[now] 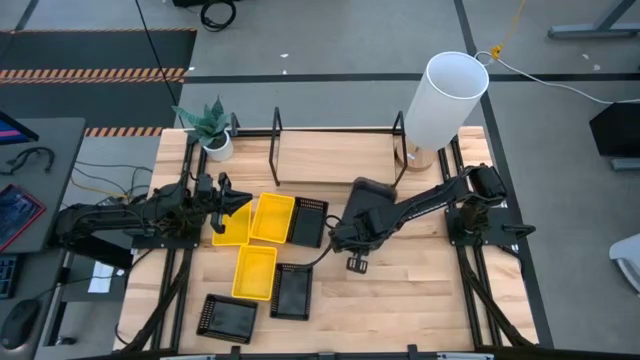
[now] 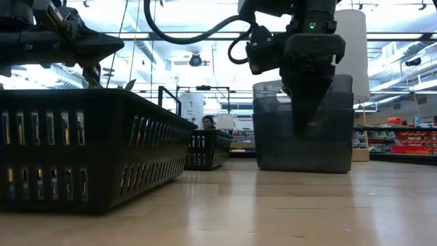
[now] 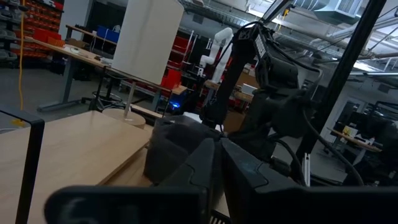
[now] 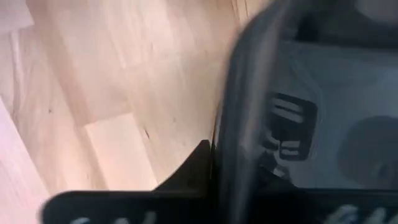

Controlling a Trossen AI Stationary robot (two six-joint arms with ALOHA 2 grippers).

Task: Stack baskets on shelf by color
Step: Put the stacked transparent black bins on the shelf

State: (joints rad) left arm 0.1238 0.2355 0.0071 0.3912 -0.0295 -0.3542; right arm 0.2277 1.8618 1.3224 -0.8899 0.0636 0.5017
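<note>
My right gripper reaches to mid-table and is shut on a dark grey basket, which shows in the low view as a tall grey basket. Three yellow baskets and three black perforated baskets lie flat on the table's left half. My left gripper hovers shut above the leftmost yellow basket and touches nothing. The shelf, black posts on a wood base, stands along the far edge. My right gripper holds the grey basket by its rim, one finger inside the wall and one outside. The fingers come from above, pointing down. The basket's lower edge seems to sit at table level; I cannot tell whether it is lifted.
A tall white cylinder stands at the shelf's right end and a potted plant at its left end. One black basket fills the low view's near left. Bare wood lies on the table's near right.
</note>
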